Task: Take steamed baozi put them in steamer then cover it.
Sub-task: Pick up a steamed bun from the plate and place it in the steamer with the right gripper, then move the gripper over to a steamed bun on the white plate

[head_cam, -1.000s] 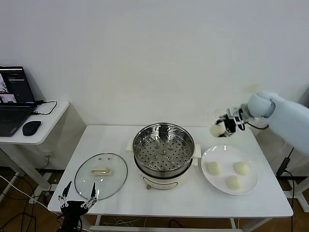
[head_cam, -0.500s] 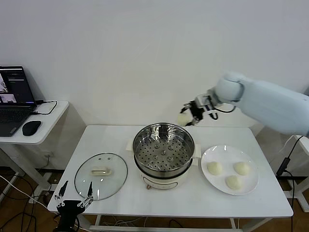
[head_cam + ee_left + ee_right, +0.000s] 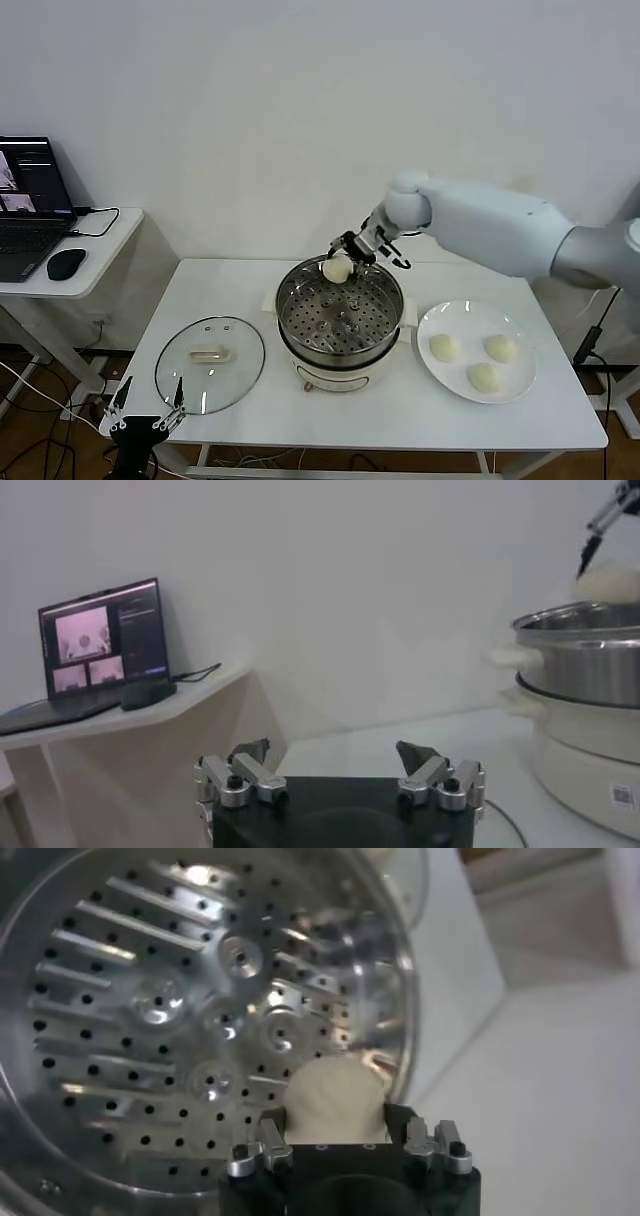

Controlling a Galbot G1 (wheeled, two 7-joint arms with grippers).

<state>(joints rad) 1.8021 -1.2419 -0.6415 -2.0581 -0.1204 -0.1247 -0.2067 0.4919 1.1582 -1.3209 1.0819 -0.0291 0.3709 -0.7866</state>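
The right pincer (image 3: 345,256) is over the far rim of the steamer (image 3: 339,318), clenched on a steamed baozi (image 3: 336,269) that hangs just above the perforated tray. From the right wrist camera, the bun (image 3: 336,1101) sits squeezed between the two fingers (image 3: 258,1153), with the shiny holed tray (image 3: 180,1008) spread out below it. Three more baozi (image 3: 478,358) wait on the white plate (image 3: 515,388) at the steamer's right side, on the worktop (image 3: 230,290). The cover (image 3: 209,362), a glass lid with its cream handle up, lies flat on the worktop to the steamer's left. The left pincer (image 3: 145,416) is parked low off the near-left corner of the worktop, fingers spread and holding nothing; its wrist camera shows those fingers (image 3: 245,777) apart. A laptop (image 3: 30,208) and mouse (image 3: 65,264) sit on the side desk far left.
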